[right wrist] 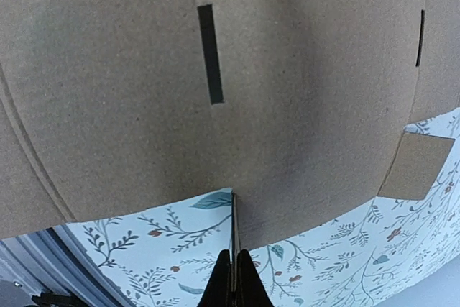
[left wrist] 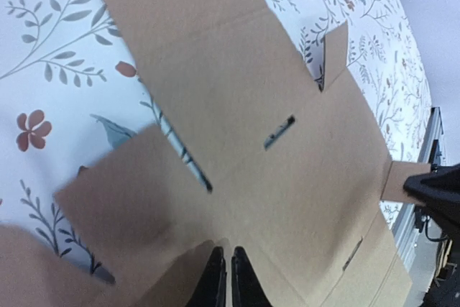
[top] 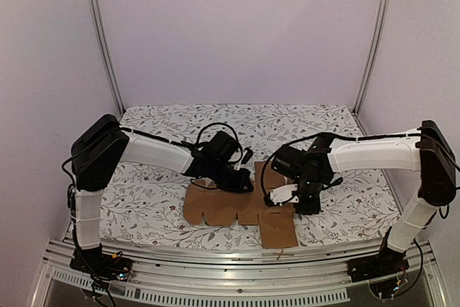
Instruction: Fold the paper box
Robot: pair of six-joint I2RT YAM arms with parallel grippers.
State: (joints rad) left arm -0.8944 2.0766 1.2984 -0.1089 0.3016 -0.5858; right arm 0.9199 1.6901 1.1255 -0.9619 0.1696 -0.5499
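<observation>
The paper box [top: 230, 210] is a flat brown cardboard sheet with flaps and slots, lying at the front middle of the table. My left gripper [top: 243, 183] is at its far edge. In the left wrist view the sheet [left wrist: 287, 177] covers much of the frame, and the left gripper [left wrist: 224, 272] is shut with a thin sliver of cardboard between its tips. My right gripper [top: 277, 195] is at the sheet's right side. In the right wrist view the right gripper [right wrist: 234, 272] is shut on a thin flap seen edge-on, joined to the sheet [right wrist: 302, 106].
A floral tablecloth [top: 158, 192] covers the table. A metal rail [top: 237, 257] runs along the near edge. Two posts [top: 104, 41] stand at the back corners against plain walls. The right arm's dark body shows in the left wrist view [left wrist: 438, 188].
</observation>
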